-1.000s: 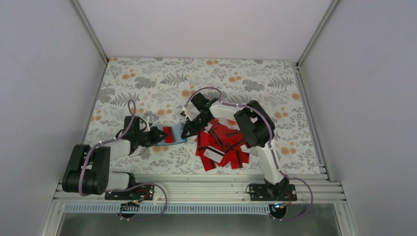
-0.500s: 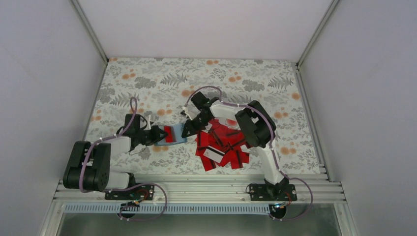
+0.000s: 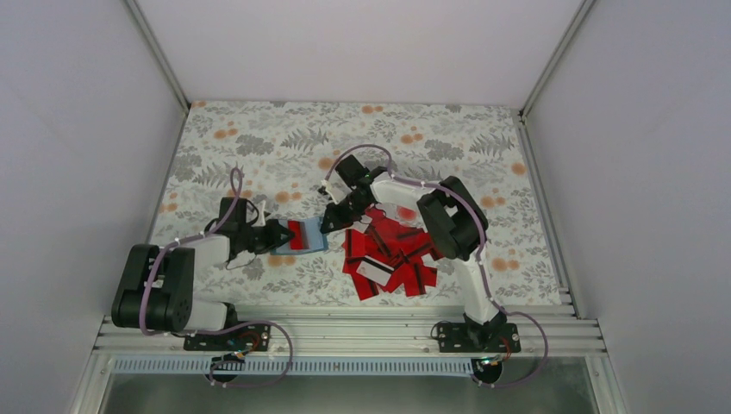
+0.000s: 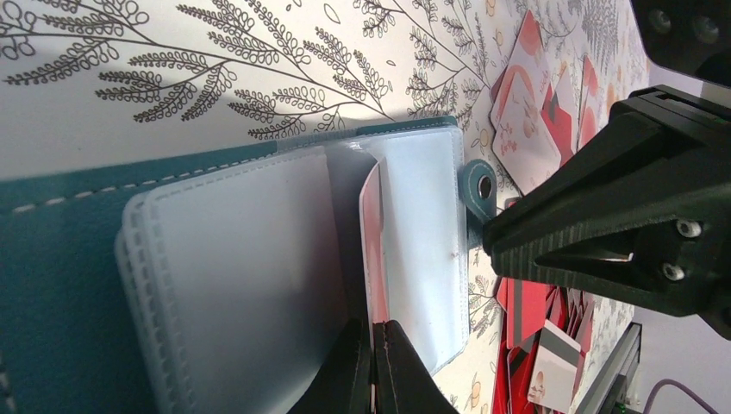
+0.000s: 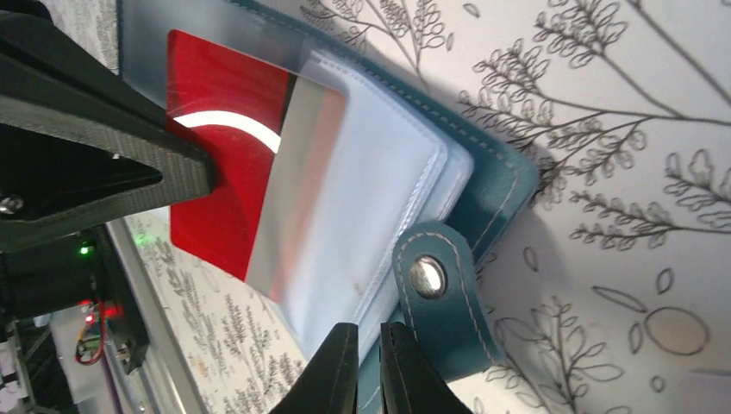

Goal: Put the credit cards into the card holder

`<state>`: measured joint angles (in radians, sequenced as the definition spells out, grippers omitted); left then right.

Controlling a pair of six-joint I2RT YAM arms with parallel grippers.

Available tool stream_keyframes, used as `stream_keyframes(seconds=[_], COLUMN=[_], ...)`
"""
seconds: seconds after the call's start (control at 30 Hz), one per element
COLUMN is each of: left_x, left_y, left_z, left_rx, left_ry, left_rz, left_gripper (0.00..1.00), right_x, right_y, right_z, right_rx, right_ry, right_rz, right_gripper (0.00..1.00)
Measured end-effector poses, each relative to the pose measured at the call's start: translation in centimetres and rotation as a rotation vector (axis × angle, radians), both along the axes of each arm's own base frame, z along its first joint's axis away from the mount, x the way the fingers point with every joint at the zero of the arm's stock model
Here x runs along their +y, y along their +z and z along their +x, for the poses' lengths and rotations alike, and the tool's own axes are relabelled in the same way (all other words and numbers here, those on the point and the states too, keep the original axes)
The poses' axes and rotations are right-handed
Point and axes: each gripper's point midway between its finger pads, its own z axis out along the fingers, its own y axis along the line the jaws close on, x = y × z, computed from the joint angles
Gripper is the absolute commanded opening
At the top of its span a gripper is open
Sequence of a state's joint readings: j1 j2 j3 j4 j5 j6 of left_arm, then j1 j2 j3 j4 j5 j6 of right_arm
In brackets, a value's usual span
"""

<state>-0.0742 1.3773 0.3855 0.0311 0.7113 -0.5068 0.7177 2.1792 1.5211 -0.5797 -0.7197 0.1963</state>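
My left gripper (image 3: 278,235) is clamped on a red card at a clear pocket leaf of the card holder (image 3: 314,235). The holder lies open on the floral table (image 3: 259,147), with the red card (image 5: 220,164) partly under that leaf. My right gripper (image 3: 331,222) hovers with its fingers together just beside the snap tab (image 5: 435,285). The credit cards (image 3: 392,257) lie heaped further right.

From high behind, we look down on the whole table (image 3: 259,138); our two wrist cameras face each other, close in, across the card holder (image 4: 259,259), shared by all views.
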Motion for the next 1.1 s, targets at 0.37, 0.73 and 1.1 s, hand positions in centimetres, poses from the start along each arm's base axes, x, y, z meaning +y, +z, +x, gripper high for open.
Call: stream_keyframes(seconds=[0.37,0.73,1.1], left_x=[-0.1,-0.5,-1.0], left_y=[-0.2,-0.5,-0.4], left_z=[0.2,0.4,0.8], left_rx=[0.019,0.037,0.056], left_ry=[-0.008,-0.024,-0.04], left_rz=[-0.002,-0.019,-0.021], left_gripper=[0.03,0.02,0.11], right_x=[-0.1,-0.1,0.0], right_y=[-1.3,-1.3,-1.4], right_z=[0.3,0.3,0.3], right_rx=[0.011,0.017,0.025], right_ry=[-0.018,-0.018,-0.011], right_rz=[-0.022,-0.016,-0.009], right_gripper=[0.04,0.04,0.04])
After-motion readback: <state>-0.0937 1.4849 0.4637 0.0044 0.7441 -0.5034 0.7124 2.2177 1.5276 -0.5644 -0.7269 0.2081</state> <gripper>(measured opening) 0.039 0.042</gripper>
